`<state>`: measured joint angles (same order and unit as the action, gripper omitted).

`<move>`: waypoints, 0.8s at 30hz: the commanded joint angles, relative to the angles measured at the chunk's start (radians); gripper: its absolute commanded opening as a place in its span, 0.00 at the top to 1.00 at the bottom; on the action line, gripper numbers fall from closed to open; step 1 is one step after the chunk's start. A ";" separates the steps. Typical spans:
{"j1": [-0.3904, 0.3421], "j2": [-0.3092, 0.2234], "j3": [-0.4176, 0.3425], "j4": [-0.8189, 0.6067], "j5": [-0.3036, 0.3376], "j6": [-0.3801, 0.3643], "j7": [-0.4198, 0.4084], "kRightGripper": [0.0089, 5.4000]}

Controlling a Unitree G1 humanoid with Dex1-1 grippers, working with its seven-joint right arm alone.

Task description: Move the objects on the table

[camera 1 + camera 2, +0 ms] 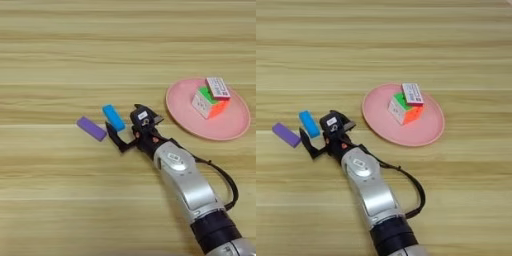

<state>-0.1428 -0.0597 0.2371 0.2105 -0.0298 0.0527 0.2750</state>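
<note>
Blue bar (113, 117); purple bar (91, 128); pink plate (235, 126).

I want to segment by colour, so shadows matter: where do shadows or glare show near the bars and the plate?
Left eye view: the gripper casts a small dark shadow on the table beside the blue bar; the purple bar shows almost none. Right eye view: soft highlight on the silver forearm; the pink plate is evenly lit, no glare.

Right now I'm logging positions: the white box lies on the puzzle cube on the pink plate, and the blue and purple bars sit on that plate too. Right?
Not quite. The blue bar and purple bar lie on the table, left of the pink plate, as the left eye view shows. The white box does lie on the puzzle cube.
</note>
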 commanded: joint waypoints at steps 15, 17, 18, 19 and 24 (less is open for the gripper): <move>-0.124 0.033 -0.034 0.121 0.010 -0.077 0.000 0.00; -0.127 0.038 -0.038 0.140 0.012 -0.080 0.002 0.00; -0.129 0.041 -0.041 0.148 0.014 -0.080 0.003 0.00; -0.130 0.043 -0.043 0.156 0.014 -0.082 0.003 0.00; -0.136 0.050 -0.060 0.196 0.019 -0.088 0.005 0.03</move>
<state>-0.2259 -0.0179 0.1907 0.4174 -0.0168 -0.0154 0.2879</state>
